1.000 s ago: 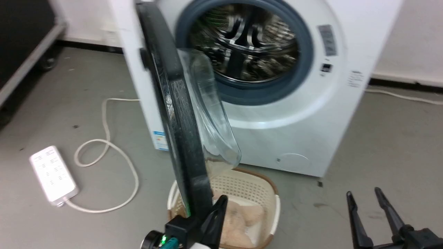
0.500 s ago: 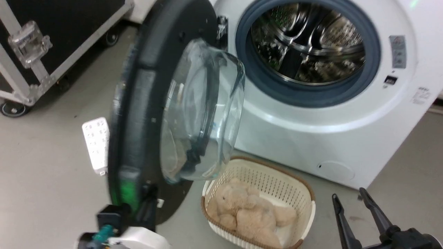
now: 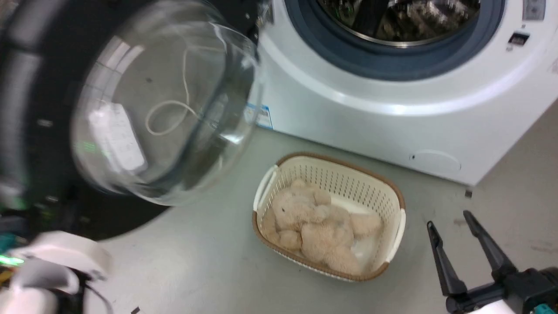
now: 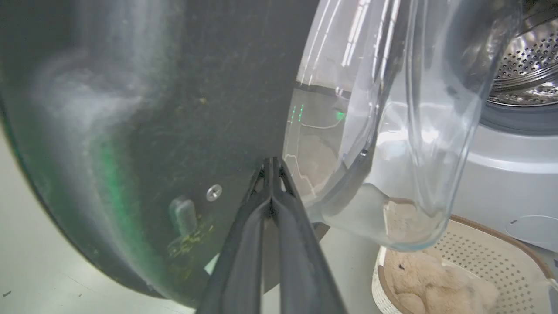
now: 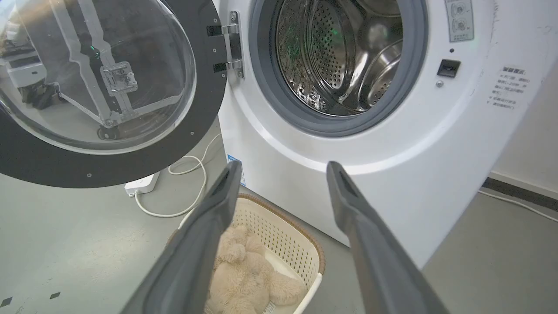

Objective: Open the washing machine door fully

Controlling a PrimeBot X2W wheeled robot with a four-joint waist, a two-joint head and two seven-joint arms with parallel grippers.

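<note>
The washing machine door [image 3: 161, 100] stands swung out to the left of the white washing machine [image 3: 370, 117], its clear glass bowl facing me. In the right wrist view the door [image 5: 104, 83] hangs on its hinge [image 5: 231, 43] beside the grey rubber ring [image 5: 263, 65] and steel drum [image 5: 340, 56]. My left gripper [image 4: 271, 165] is shut, its tips against the door's black inner face [image 4: 152, 109], next to the bowl [image 4: 392, 131]. The right gripper [image 3: 451, 220] hangs open at the lower right, holding nothing, with its fingers [image 5: 218, 205] apart.
A cream basket [image 3: 394, 200] with a beige plush bear [image 3: 314, 218] sits on the floor before the machine. A white power strip [image 5: 141, 185] and its cable [image 5: 192, 163] lie under the door. My pale left forearm [image 3: 56, 257] shows blurred at the lower left.
The door has swung wider to the left, from edge-on to its inner face showing, with my left arm following it. The head camera has shifted. The right gripper stays open and low.
</note>
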